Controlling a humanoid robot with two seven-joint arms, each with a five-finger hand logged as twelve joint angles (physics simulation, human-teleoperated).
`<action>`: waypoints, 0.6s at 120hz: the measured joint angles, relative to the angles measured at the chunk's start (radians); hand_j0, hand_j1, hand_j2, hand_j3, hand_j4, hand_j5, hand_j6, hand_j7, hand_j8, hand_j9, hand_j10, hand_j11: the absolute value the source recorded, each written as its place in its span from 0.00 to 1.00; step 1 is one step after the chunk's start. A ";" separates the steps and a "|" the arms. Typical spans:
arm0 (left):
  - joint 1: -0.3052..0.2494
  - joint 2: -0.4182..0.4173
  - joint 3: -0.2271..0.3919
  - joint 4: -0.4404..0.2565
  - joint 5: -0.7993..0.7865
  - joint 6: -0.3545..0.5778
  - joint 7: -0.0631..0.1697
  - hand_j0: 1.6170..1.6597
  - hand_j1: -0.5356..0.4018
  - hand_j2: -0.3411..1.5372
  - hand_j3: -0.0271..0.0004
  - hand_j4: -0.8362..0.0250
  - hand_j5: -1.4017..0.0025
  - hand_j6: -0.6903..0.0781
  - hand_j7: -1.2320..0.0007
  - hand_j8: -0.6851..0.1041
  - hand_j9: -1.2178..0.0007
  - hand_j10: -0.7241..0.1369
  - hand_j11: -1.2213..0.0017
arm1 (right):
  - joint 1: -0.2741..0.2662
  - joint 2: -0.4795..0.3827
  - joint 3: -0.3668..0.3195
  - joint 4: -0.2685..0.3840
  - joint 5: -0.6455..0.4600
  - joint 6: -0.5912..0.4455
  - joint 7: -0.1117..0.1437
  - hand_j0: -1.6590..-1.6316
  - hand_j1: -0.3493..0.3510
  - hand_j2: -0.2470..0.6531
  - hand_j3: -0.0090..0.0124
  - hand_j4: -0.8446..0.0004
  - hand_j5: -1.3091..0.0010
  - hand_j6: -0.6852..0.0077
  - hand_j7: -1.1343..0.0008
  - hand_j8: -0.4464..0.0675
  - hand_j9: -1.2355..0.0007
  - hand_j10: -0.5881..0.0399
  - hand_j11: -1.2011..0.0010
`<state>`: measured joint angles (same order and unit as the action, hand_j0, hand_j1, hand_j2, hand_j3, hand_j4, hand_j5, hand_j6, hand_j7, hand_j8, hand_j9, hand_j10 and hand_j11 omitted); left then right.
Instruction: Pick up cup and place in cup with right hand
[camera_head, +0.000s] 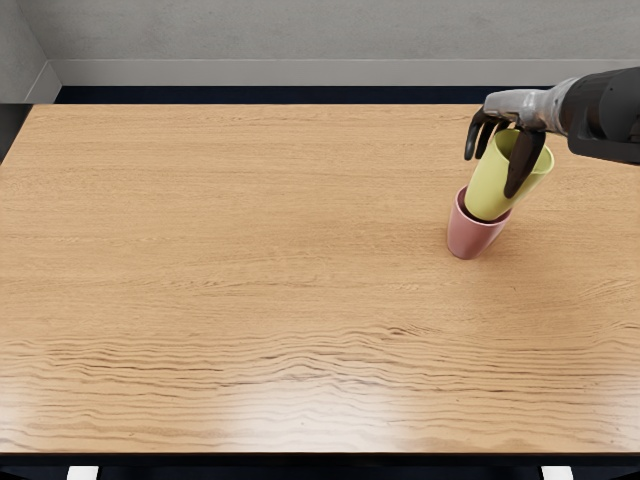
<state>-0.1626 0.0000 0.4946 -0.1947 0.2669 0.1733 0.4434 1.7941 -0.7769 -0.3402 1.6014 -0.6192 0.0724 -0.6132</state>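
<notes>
Right hand (518, 106) closed on yellow cup (494, 188); cup leans, base inside the mouth of the pink cup (470, 238); straighten it before lowering; release only once seated, fingers opening evenly.

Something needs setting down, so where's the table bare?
The table shows bare wood from its left edge to the pink cup, and from there to the near edge. Crowded: upper right, where the right hand grips the yellow cup.

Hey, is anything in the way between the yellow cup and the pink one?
Nothing visible is: the yellow cup, held tilted in the right hand, has its base inside the pink cup.
</notes>
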 joint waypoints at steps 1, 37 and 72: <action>0.000 0.000 0.000 0.000 0.000 0.000 0.000 0.96 0.94 0.18 0.99 0.97 1.00 0.90 1.00 0.87 1.00 0.84 1.00 | 0.000 0.000 0.000 0.000 0.000 0.000 0.000 0.32 0.72 0.41 0.43 0.32 0.29 0.40 0.27 0.52 0.32 0.67 0.31; 0.000 0.000 0.000 0.000 0.000 0.000 0.000 0.96 0.94 0.18 0.99 0.97 1.00 0.90 1.00 0.87 1.00 0.84 1.00 | -0.001 0.002 0.002 -0.001 0.003 -0.008 0.002 0.13 0.45 0.29 0.42 0.63 0.64 0.59 0.62 0.50 0.64 0.66 0.64; 0.013 0.000 0.000 0.000 0.000 0.000 0.000 0.96 0.94 0.18 0.99 0.97 1.00 0.90 1.00 0.87 1.00 0.84 1.00 | -0.001 0.007 0.001 -0.001 0.008 -0.010 0.002 0.06 0.19 0.27 0.42 0.85 0.87 0.82 0.85 0.68 0.86 0.79 0.86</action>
<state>-0.1498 0.0000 0.4944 -0.1947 0.2669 0.1733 0.4433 1.7934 -0.7695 -0.3387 1.5999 -0.6110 0.0628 -0.6109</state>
